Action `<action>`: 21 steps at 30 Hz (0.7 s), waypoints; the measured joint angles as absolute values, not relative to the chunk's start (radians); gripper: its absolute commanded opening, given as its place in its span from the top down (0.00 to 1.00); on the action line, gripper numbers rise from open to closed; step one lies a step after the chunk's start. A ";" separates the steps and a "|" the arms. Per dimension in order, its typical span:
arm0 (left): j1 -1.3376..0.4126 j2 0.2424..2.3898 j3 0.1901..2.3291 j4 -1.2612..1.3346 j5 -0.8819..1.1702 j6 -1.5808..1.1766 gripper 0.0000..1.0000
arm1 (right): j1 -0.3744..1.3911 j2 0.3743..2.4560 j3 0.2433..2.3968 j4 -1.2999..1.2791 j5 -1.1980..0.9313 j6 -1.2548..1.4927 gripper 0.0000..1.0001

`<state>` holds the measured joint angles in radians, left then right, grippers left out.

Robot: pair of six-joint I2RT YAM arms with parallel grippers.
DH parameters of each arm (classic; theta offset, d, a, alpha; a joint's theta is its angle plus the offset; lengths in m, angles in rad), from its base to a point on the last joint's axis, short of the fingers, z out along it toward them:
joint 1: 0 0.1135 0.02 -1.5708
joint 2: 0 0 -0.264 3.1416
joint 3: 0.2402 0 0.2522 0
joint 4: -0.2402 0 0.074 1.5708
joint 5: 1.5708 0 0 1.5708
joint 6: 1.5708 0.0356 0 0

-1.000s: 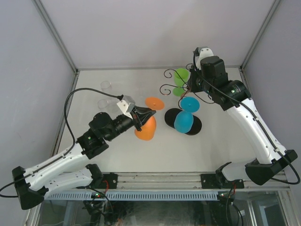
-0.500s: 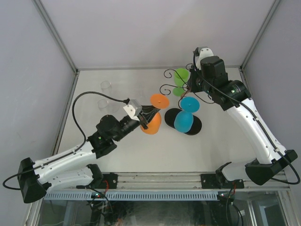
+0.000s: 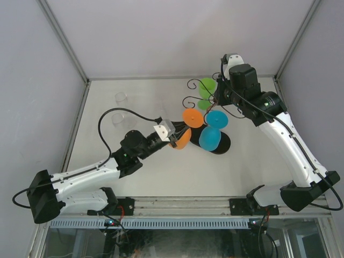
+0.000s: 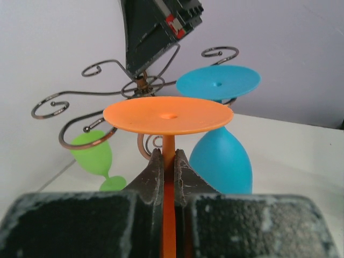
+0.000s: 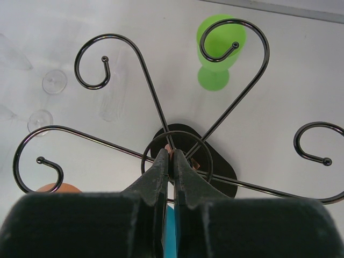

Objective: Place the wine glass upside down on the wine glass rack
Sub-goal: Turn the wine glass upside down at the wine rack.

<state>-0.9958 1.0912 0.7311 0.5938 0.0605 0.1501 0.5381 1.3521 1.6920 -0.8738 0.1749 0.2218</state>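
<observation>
Wine glass, the orange one, is pinched by its stem in my left gripper. Its foot sits just above the fingertips, short of the wine glass rack. An empty scroll lies ahead-left of the fingers and a hung blue glass just right. I reckon drifting right would knock the blue glass, and going in low would catch wire. My right gripper clamps the rack's stem top; a slip there could tip it.
</observation>
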 measured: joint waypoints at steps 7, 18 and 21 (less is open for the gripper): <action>-0.996 1.150 0.699 0.761 0.065 0.167 1.00 | 0.540 1.352 1.692 -0.874 0.174 0.222 1.00; -0.995 1.285 0.699 0.951 -0.002 0.168 1.00 | 0.542 1.349 1.692 -0.879 0.174 0.222 1.00; -0.994 1.306 0.699 0.986 -0.024 0.162 1.00 | 0.545 1.348 1.692 -0.880 0.174 0.221 1.00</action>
